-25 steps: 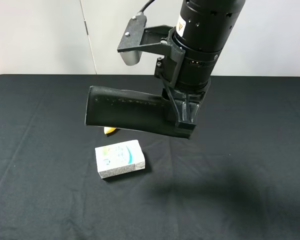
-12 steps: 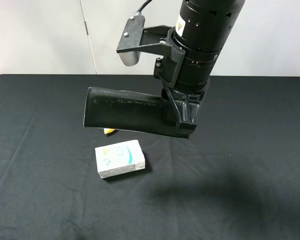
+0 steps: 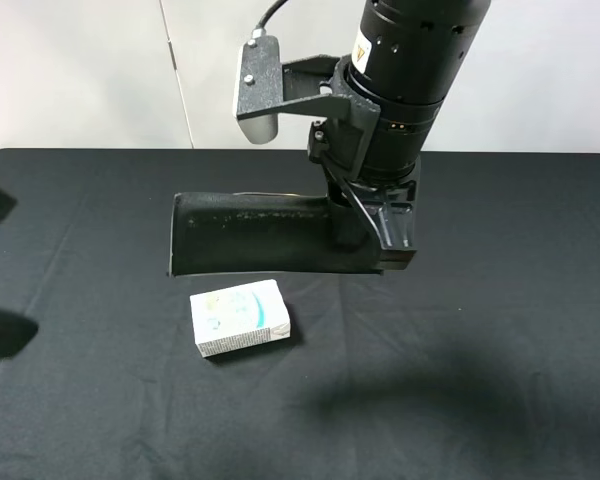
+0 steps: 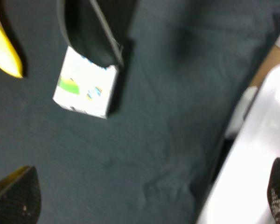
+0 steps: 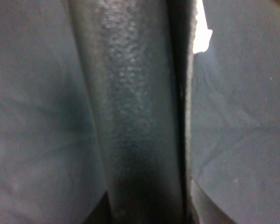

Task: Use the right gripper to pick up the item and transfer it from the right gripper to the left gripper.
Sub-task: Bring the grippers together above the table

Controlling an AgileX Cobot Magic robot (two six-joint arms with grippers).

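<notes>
Levelling out: right gripper stays clamped on the item, now horizontal in the air above the carton. Left gripper is just entering, jaws wide and empty, still well apart from the item. Handover approach looks to be starting.

case levelled out, left claw seemingly entering at left edge

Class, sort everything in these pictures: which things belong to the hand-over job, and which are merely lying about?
Job: black soft case, right gripper holding it, open left gripper.
Lying about: white-and-green carton, yellow banana.
</notes>
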